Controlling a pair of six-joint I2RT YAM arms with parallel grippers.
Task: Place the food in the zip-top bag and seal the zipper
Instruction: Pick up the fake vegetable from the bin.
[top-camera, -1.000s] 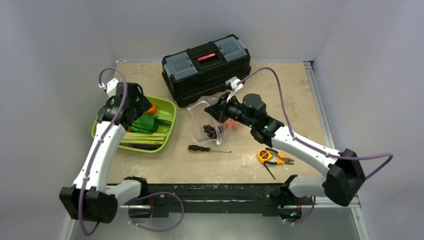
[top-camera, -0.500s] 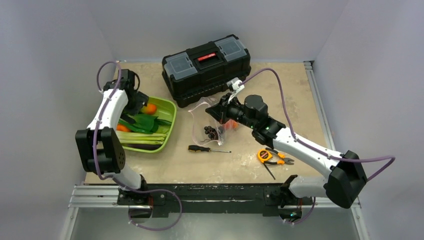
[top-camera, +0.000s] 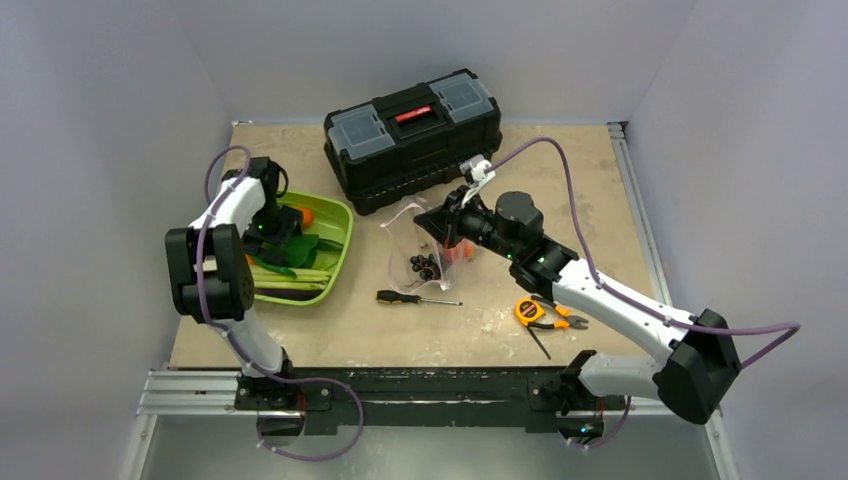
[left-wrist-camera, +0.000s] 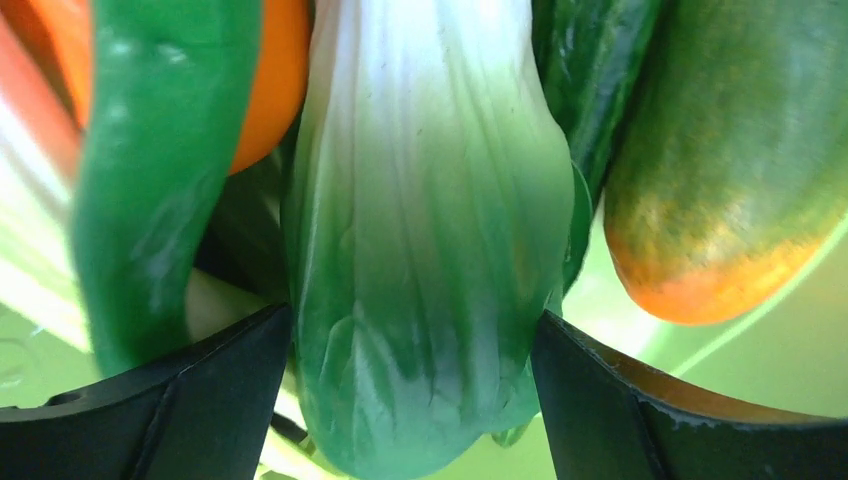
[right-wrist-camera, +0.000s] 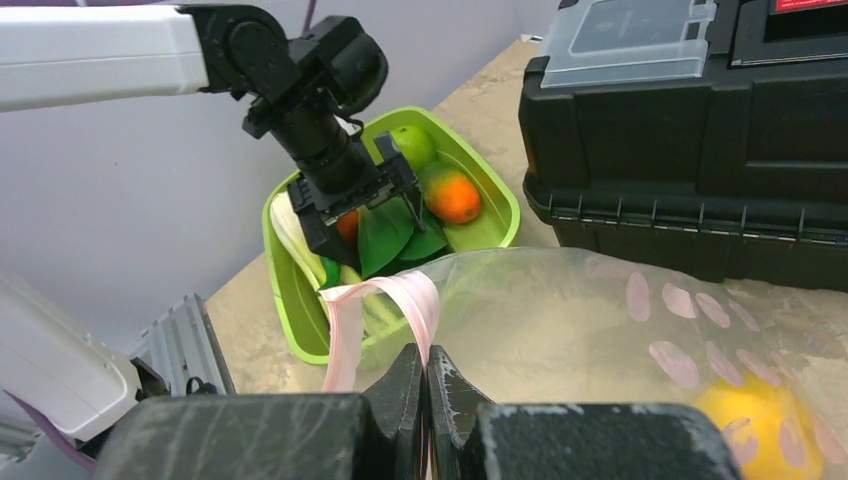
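In the lime-green tray (right-wrist-camera: 300, 325), the left pincer (left-wrist-camera: 408, 330) is straddling the leafy piece (left-wrist-camera: 430, 200) across its width, grip undeterminable; right of the tray, the right pincer (right-wrist-camera: 425, 365) is clenching the zipper (right-wrist-camera: 415, 300) of the zip-top bag (right-wrist-camera: 600, 320).

The beige tabletop (top-camera: 580, 180) carries a black toolbox (top-camera: 413, 137) at 12 o'clock, a lime-green tray (top-camera: 346, 228) at 9 o'clock, a clear bag (top-camera: 408, 258) near the centre, a screwdriver (top-camera: 415, 298) at 6 o'clock just below it, and orange-handled pliers (top-camera: 545, 315) at 4 o'clock.
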